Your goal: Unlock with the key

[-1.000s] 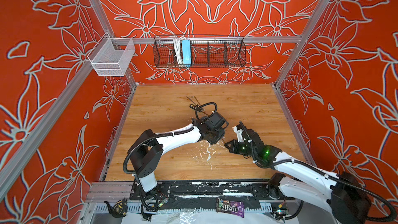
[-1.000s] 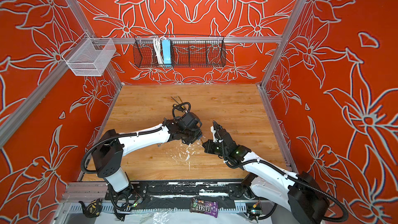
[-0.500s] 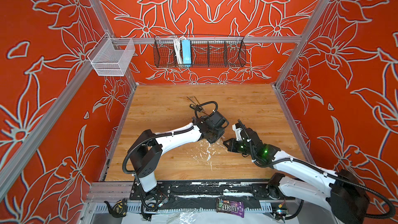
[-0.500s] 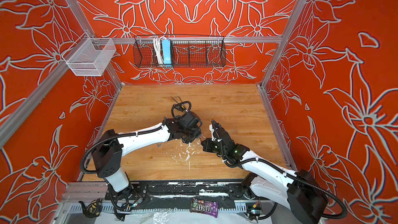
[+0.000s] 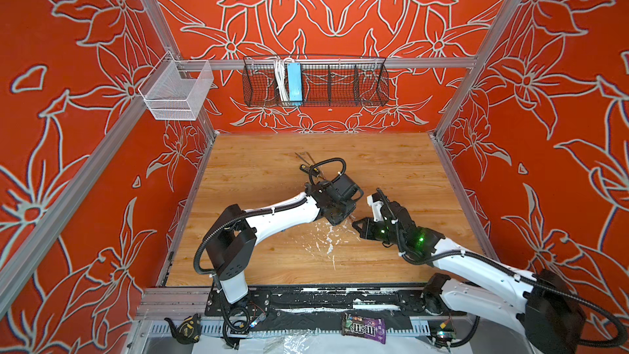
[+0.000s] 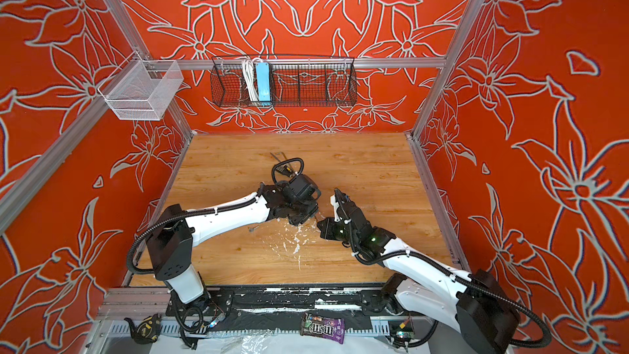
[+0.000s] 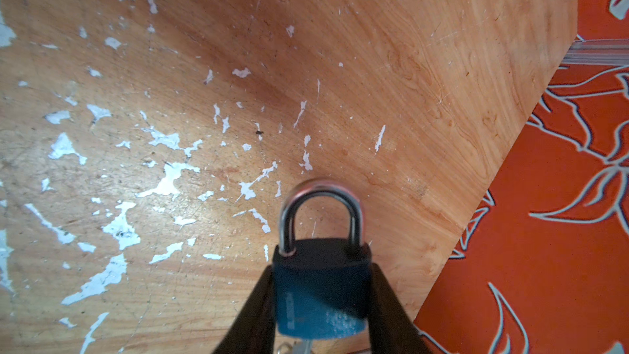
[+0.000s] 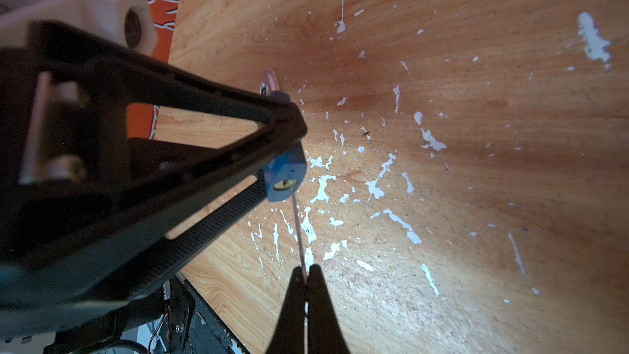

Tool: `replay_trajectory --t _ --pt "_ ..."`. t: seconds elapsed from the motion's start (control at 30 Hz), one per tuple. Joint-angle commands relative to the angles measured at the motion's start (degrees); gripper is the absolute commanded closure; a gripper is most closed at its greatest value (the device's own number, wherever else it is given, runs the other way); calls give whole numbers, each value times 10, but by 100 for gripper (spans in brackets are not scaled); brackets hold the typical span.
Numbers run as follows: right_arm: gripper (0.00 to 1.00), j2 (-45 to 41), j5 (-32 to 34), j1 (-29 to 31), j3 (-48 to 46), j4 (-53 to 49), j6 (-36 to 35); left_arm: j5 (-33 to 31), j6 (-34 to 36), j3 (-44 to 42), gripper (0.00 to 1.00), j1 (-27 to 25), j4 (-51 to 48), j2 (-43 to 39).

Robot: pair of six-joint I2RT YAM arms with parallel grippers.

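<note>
A blue padlock (image 7: 320,301) with a steel shackle (image 7: 320,192) sits between the pads of my left gripper (image 7: 320,267), which is shut on its body a little above the wooden table (image 7: 408,63). In the right wrist view the padlock (image 8: 284,171) shows its brass keyhole (image 8: 285,183). My right gripper (image 8: 306,269) is shut on a thin key (image 8: 297,229) seen edge-on. The key's tip reaches the keyhole, but how deep it sits is hidden. In both top views the left gripper (image 5: 343,217) and right gripper (image 5: 357,224) almost meet at mid-table.
White paint chips (image 5: 323,240) mark the table in front of the grippers. A small metal tool (image 5: 306,160) lies farther back. A black wire basket (image 5: 315,80) and a white mesh bin (image 5: 177,91) hang on the walls. A candy packet (image 5: 364,328) lies on the front rail.
My right gripper has risen a little and crept slightly back with the key. The left arm has barely moved.
</note>
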Motion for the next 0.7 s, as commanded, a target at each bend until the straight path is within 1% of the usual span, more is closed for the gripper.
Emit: replay_trajectory --t 0.0,0.13,0.43,0.67 --pt "100 -8 18 5 19 -12 -5 -2 10 18 100 -3 -7 12" --pt "100 -1 13 5 19 -8 -5 -6 11 21 100 -3 -17 14" --pt "100 10 48 4 30 -33 -9 3 24 22 100 -4 -7 11" --pt "100 2 46 4 36 -28 -16 7 28 27 100 -4 -11 18"
